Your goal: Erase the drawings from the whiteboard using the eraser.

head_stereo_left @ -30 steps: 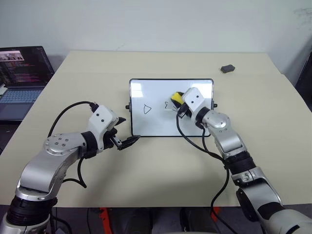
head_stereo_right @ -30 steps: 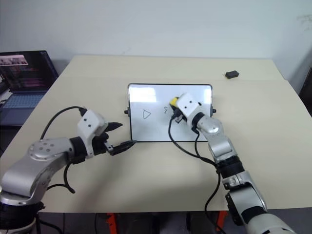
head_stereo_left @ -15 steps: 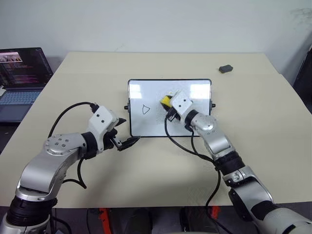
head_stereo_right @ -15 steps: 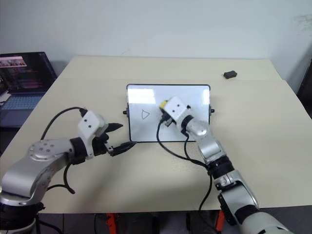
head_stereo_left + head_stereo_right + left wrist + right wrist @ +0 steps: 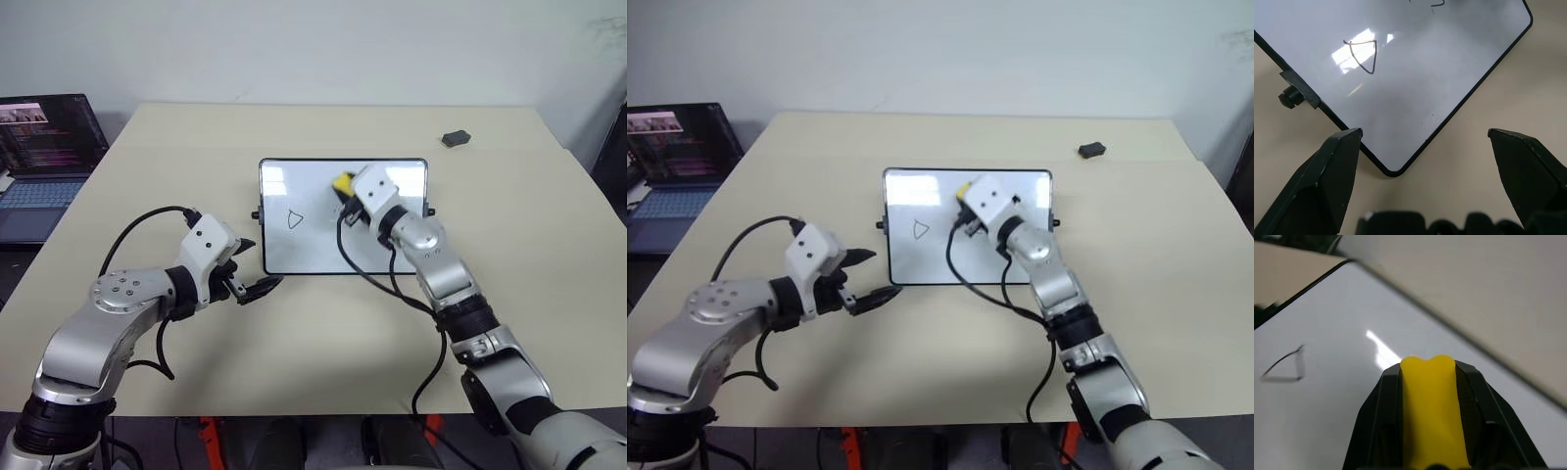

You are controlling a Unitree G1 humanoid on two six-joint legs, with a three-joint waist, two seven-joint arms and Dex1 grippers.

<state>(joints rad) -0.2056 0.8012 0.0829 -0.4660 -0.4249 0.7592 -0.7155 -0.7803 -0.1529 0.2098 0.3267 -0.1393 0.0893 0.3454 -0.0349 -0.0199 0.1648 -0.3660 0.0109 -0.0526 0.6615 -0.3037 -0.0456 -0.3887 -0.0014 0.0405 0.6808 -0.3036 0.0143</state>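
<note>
Flat on the beige table (image 5: 323, 333), near its middle: the whiteboard (image 5: 304, 250), black-framed, long edge running across; one drawing plainly left on it, a small triangle (image 5: 295, 219) on the left half, well apart from the eraser; a short dark stroke at the edge of the left wrist view, perhaps the remnant of another sketch, too cropped to tell.

Over the upper middle of the board: the right gripper (image 5: 345, 192), fingers clamped tight on the yellow eraser (image 5: 343, 182); eraser squeezed between the two black fingers (image 5: 1474, 396) with its tip poking past them, held close above or against the white surface, contact not clear.

Off the board's near left corner: the left gripper (image 5: 257, 285), jaws spread wide and empty, one fingertip at the frame's edge beside that corner, the other over bare table.

Far right of the table: a small dark grey object (image 5: 455, 138); beyond the table's left side: an open laptop (image 5: 44, 147) with a lit screen.
</note>
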